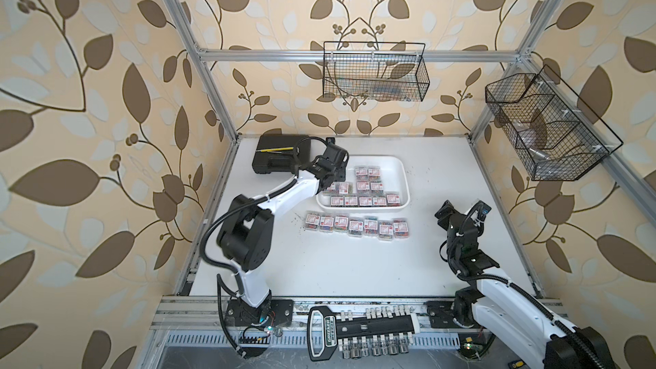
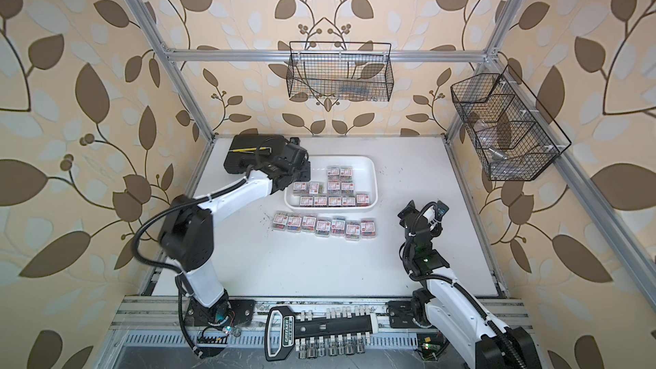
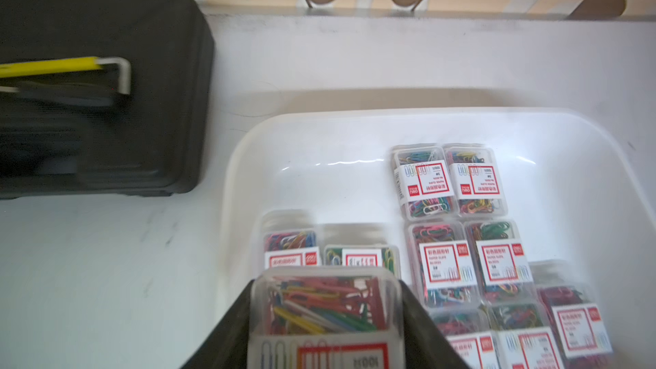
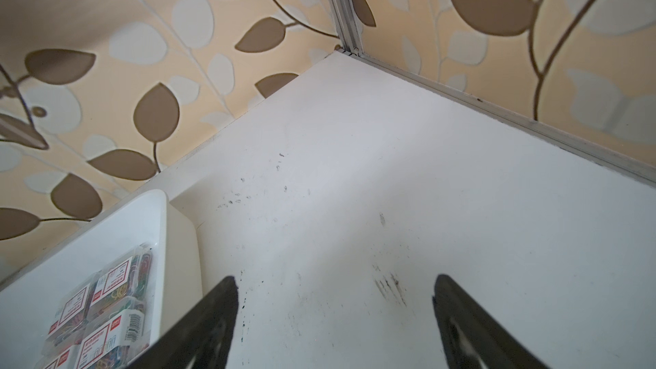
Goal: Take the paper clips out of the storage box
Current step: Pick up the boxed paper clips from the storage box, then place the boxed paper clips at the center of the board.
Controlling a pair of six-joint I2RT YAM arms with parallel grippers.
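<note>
Left gripper (image 3: 326, 317): clenched on one clip box (image 3: 326, 299), a clear plastic case of multicoloured clips with a white, red-marked label, a black finger (image 3: 227, 328) against each side. It is over the near-left part of the storage box, clear of the tray floor. Storage box (image 1: 404, 181): shallow white tray with rounded corners, at the back centre of the white worktop (image 1: 355, 271). Paper clips (image 2: 333, 186) inside it: eleven like boxes countable in a top view, lying flat, packed toward its right and front. Removed row (image 1: 355, 225): seven boxes side by side on the worktop, just in front of the tray, apart from its wall. Right gripper (image 4: 333, 289): released, jaws wide apart, nothing between them, above bare worktop to the right of the tray. Black case (image 1: 280, 156): just left of the tray, with a yellow-handled tool (image 1: 275, 149) lying on its lid.
</note>
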